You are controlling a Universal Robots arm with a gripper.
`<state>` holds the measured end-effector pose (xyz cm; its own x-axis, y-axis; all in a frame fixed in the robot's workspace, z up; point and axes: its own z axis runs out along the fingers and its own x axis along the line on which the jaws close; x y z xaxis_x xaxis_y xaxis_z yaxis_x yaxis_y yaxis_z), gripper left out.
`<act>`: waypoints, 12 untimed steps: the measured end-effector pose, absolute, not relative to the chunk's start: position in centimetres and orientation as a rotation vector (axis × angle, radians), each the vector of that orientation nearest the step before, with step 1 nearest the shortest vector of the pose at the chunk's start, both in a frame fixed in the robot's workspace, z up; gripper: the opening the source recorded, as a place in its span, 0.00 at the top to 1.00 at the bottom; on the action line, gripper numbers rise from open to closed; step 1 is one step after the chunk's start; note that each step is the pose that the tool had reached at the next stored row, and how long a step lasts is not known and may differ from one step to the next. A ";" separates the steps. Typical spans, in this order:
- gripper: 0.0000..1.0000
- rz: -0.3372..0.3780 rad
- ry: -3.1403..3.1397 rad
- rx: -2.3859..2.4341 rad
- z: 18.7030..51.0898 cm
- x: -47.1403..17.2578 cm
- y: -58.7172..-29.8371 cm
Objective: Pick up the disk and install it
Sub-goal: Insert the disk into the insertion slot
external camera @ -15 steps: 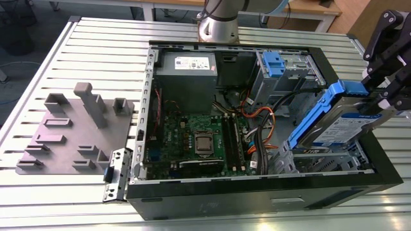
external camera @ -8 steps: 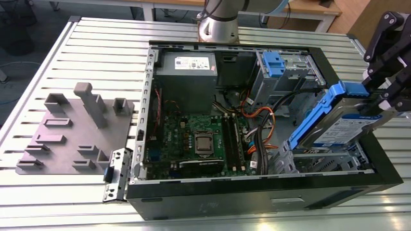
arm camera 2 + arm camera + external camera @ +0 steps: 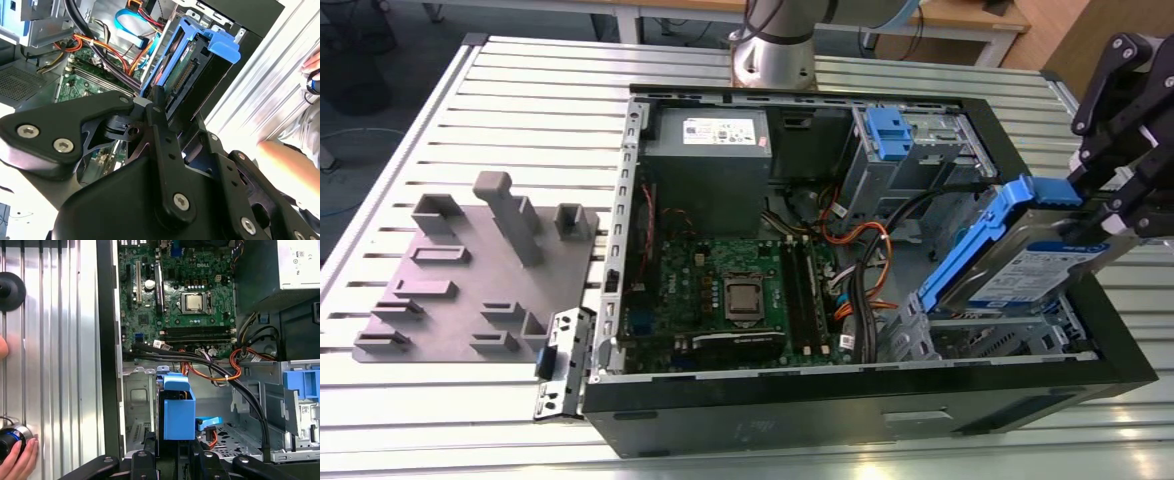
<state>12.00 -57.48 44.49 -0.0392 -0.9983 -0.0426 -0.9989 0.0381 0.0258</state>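
The disk (image 3: 1021,265), a silver drive with a white-and-blue label in blue caddy rails, hangs tilted over the drive bay (image 3: 987,335) at the exterior view's right end of the open computer case (image 3: 854,400). My gripper (image 3: 1105,205) is shut on its upper end. In the second wrist view the black fingers (image 3: 159,115) clamp the disk (image 3: 192,65) at its connector end. In the first wrist view the blue caddy end (image 3: 177,412) stands just past my gripper (image 3: 175,452), above the bay's metal floor (image 3: 137,400).
Orange and black cables (image 3: 861,255) run beside the bay. A blue bracket (image 3: 887,135) sits in the upper bay, near the power supply (image 3: 707,140). A grey fixture plate (image 3: 467,285) with upright blocks lies on the slatted table. A person's hand (image 3: 17,460) rests nearby.
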 end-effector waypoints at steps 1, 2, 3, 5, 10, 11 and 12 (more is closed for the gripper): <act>0.65 0.075 2.254 -2.169 44.4 12.0 -57.5; 0.65 0.075 2.254 -2.169 44.2 12.0 -57.5; 0.65 0.075 2.254 -2.169 44.1 12.0 -57.5; 0.65 0.075 2.254 -2.169 43.8 12.0 -57.5; 0.65 0.075 2.254 -2.169 42.9 12.0 -57.5; 0.65 0.075 2.254 -2.169 42.7 12.0 -57.5; 0.65 0.075 2.254 -2.169 42.5 12.0 -57.5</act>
<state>12.00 -57.48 42.48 -0.0392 -0.9983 -0.0425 -0.9989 0.0381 0.0257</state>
